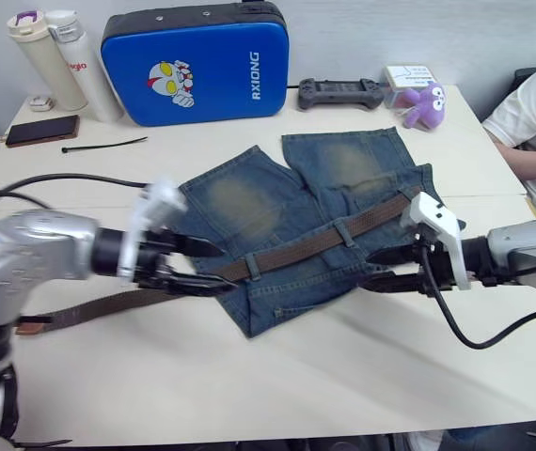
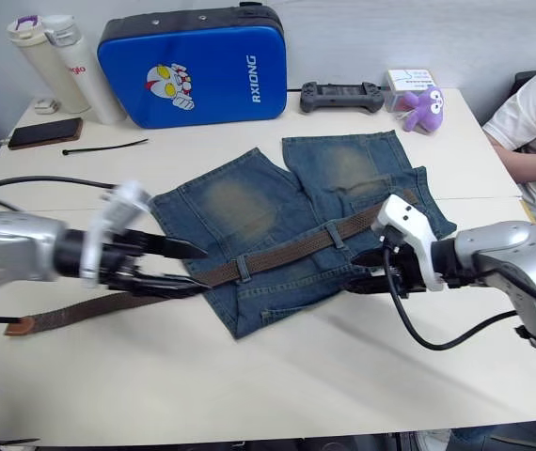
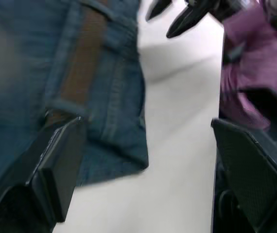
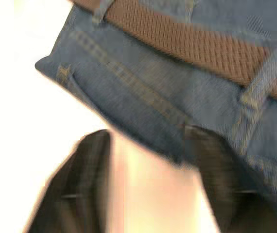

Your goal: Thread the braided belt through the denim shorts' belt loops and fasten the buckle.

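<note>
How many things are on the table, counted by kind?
Bottles: 2
Blue case: 1
Game controller: 1
Purple toy: 1
Small box: 1
Phone: 1
Cable tie: 1
Shorts: 1
Belt: 1
Small white item: 1
Total: 11

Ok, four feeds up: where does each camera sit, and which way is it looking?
Left eye: on the head, looking down over the table; shorts and belt mid-table, both arms in view.
Right eye: the same scene from beside it.
Left wrist: along the open left hand, at the belt under a loop; the right hand's fingertips beyond.
Right wrist: along the open right hand, at the waistband.
Shared: every view shows belt and shorts.
</note>
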Robot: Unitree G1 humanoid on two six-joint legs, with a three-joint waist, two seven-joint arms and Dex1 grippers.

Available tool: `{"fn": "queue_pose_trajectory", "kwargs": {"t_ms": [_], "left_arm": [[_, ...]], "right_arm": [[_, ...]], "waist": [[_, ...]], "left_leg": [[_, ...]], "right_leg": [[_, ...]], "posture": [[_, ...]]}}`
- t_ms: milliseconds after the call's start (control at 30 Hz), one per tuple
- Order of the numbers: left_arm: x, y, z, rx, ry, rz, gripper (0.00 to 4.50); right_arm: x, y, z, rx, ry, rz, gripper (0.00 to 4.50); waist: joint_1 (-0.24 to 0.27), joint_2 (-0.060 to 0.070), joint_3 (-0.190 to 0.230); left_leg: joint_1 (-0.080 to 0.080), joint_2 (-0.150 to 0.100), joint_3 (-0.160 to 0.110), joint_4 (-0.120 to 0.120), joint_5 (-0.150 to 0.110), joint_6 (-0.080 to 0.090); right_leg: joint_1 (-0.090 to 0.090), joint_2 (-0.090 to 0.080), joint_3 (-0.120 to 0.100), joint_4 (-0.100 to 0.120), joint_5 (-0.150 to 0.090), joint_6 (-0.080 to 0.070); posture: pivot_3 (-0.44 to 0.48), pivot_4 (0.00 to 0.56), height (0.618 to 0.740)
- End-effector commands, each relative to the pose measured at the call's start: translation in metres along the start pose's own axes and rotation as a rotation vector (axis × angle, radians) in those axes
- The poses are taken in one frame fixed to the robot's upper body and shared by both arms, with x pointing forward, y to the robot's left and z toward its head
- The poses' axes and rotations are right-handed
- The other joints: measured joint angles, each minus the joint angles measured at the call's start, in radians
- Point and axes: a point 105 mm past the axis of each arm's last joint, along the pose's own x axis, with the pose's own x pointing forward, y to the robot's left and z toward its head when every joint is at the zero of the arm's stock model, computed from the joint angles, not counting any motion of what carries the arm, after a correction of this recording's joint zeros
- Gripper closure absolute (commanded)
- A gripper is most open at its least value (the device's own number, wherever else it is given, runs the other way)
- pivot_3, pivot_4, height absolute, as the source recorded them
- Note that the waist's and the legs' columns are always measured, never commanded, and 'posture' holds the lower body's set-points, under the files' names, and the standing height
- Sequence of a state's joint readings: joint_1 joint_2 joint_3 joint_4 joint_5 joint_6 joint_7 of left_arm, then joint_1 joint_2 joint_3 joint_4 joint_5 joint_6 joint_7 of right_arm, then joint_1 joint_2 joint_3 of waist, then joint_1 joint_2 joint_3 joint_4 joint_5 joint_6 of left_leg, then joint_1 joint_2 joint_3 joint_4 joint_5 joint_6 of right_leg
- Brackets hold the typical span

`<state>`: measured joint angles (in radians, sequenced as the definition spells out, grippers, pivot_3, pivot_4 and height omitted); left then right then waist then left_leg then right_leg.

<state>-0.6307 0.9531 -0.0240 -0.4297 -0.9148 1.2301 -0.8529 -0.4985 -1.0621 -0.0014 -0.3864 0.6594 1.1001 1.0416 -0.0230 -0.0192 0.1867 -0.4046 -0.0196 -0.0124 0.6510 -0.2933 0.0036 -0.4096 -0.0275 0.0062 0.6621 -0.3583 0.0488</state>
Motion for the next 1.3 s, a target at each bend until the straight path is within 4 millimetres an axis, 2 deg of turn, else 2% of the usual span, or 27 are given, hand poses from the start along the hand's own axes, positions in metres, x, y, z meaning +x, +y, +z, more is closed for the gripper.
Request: {"fn": "queue_pose_trajectory", "kwargs": {"t_ms": [33, 67, 200, 300, 367, 467, 533, 567, 667, 700, 767, 867, 967, 1100, 1200, 1300], "left_arm": [[0.028, 0.008, 0.001, 0.095, 0.027, 0.005, 0.0], [0.037, 0.009, 0.001, 0.094, 0.025, -0.006, 0.0], [0.093, 0.019, -0.025, 0.137, 0.139, -0.015, 0.0], [0.114, 0.015, -0.043, 0.166, 0.193, -0.055, 0.0], [0.125, 0.013, -0.056, 0.161, 0.218, -0.077, 0.58], [0.126, 0.017, -0.07, 0.206, 0.275, -0.071, 1.73], [0.119, 0.024, -0.074, 0.243, 0.3, -0.058, 2.67], [0.114, 0.027, -0.075, 0.256, 0.312, -0.051, 2.94], [0.09, 0.041, -0.085, 0.34, 0.374, -0.033, 4.23], [0.083, 0.045, -0.086, 0.365, 0.386, -0.021, 4.47], [0.07, 0.051, -0.089, 0.408, 0.4, -0.009, 4.47], [0.04, 0.066, -0.099, 0.507, 0.44, 0.013, 4.47], [0.011, 0.094, -0.103, 0.569, 0.48, 0.103, 4.47], [-0.017, 0.121, -0.101, 0.639, 0.505, 0.178, 4.47], [-0.029, 0.131, -0.097, 0.652, 0.489, 0.211, 4.47], [-0.052, 0.138, -0.097, 0.632, 0.494, 0.283, 4.47]], "right_arm": [[-0.016, -0.003, 0.002, -0.041, 0.013, -0.092, 0.11], [-0.019, -0.005, 0.0, -0.04, 0.02, -0.121, 0.04], [-0.037, -0.011, -0.018, -0.029, 0.075, -0.27, 0.04], [-0.043, -0.008, -0.022, -0.021, 0.077, -0.317, 0.04], [-0.046, -0.006, -0.023, -0.006, 0.07, -0.344, 0.0], [-0.048, -0.002, -0.025, 0.008, 0.064, -0.367, 0.0], [-0.049, -0.001, -0.026, 0.012, 0.064, -0.374, 0.0], [-0.048, 0.0, -0.027, 0.013, 0.064, -0.376, 0.0], [-0.045, -0.001, -0.027, 0.01, 0.059, -0.375, 0.0], [-0.044, -0.002, -0.026, 0.007, 0.059, -0.372, 0.0], [-0.042, -0.002, -0.025, 0.002, 0.056, -0.365, 0.0], [-0.034, -0.003, -0.023, -0.01, 0.044, -0.341, 0.0], [-0.026, -0.004, -0.02, -0.017, 0.029, -0.311, 0.0], [-0.017, -0.005, -0.015, -0.029, 0.017, -0.278, 0.0], [-0.012, -0.006, -0.014, -0.039, 0.017, -0.261, 0.0], [-0.008, -0.009, -0.01, -0.05, 0.008, -0.242, 0.0]], "waist": [[-0.004, 0.0, 0.0], [-0.004, 0.0, 0.0], [0.018, 0.0, 0.0], [0.024, 0.0, 0.0], [0.028, 0.0, 0.0], [0.035, 0.0, 0.0], [0.036, 0.0, 0.0], [0.036, 0.0, 0.0], [0.027, 0.0, 0.0], [0.021, 0.0, 0.0], [0.015, 0.001, -0.001], [0.002, 0.001, -0.001], [-0.007, 0.001, -0.001], [-0.005, 0.002, -0.001], [-0.006, 0.002, -0.001], [-0.009, 0.002, -0.001]], "left_leg": [[0.0, 0.0, 0.001, 0.0, 0.0, 0.0], [0.001, 0.0, 0.001, 0.0, 0.0, 0.0], [0.0, 0.0, 0.001, 0.001, 0.001, 0.0], [-0.002, 0.0, 0.001, 0.005, 0.001, 0.0], [-0.001, 0.0, 0.001, 0.006, 0.001, 0.0], [0.0, 0.0, 0.001, 0.009, 0.001, 0.001], [0.003, 0.0, 0.0, 0.01, -0.001, 0.003], [0.004, 0.0, 0.0, 0.01, -0.002, 0.005], [0.009, 0.0, 0.0, 0.008, -0.003, 0.006], [0.013, 0.001, 0.0, 0.006, -0.002, 0.006], [0.018, 0.001, 0.001, 0.002, -0.002, 0.005], [0.019, 0.001, 0.001, 0.001, -0.002, 0.005], [0.02, 0.002, 0.001, 0.0, -0.001, 0.004], [0.02, 0.001, 0.001, 0.002, -0.001, 0.005], [0.02, 0.001, 0.001, 0.002, 0.0, 0.005], [0.019, 0.001, 0.002, 0.001, 0.0, 0.005]], "right_leg": [[0.0, 0.0, 0.0, 0.001, 0.0, 0.0], [0.0, 0.0, 0.0, 0.001, 0.0, 0.0], [0.001, 0.001, 0.0, 0.001, 0.0, 0.0], [0.0, 0.001, 0.001, 0.005, 0.001, 0.001], [0.001, 0.001, 0.001, 0.006, 0.001, 0.001], [0.002, 0.001, 0.001, 0.004, 0.001, 0.001], [0.006, 0.001, 0.0, 0.003, 0.001, 0.001], [0.008, 0.001, 0.0, 0.003, 0.001, 0.002], [0.013, 0.002, 0.0, 0.001, 0.001, 0.002], [0.016, 0.002, 0.0, 0.0, 0.001, 0.001], [0.019, 0.002, 0.001, -0.001, 0.001, 0.001], [0.019, 0.002, 0.001, 0.0, 0.0, 0.001], [0.019, 0.002, 0.001, 0.001, 0.0, 0.0], [0.019, 0.002, 0.001, 0.003, 0.0, 0.0], [0.018, 0.002, 0.001, 0.004, 0.0, 0.0], [0.017, 0.002, 0.001, 0.004, 0.0, 0.0]], "posture": [[0.0, 0.15, 0.74], [0.0, 0.15, 0.74], [0.0, 0.15, 0.74], [0.0, 0.15, 0.74], [0.0, 0.15, 0.74], [0.0, 0.15, 0.74], [0.0, 0.15, 0.74], [0.0, 0.15, 0.74], [0.0, 0.15, 0.74], [0.0, 0.15, 0.74], [0.0, 0.15, 0.74], [0.0, 0.15, 0.74], [0.0, 0.15, 0.74], [0.0, 0.15, 0.74], [0.0, 0.15, 0.74], [0.0, 0.15, 0.74]]}}
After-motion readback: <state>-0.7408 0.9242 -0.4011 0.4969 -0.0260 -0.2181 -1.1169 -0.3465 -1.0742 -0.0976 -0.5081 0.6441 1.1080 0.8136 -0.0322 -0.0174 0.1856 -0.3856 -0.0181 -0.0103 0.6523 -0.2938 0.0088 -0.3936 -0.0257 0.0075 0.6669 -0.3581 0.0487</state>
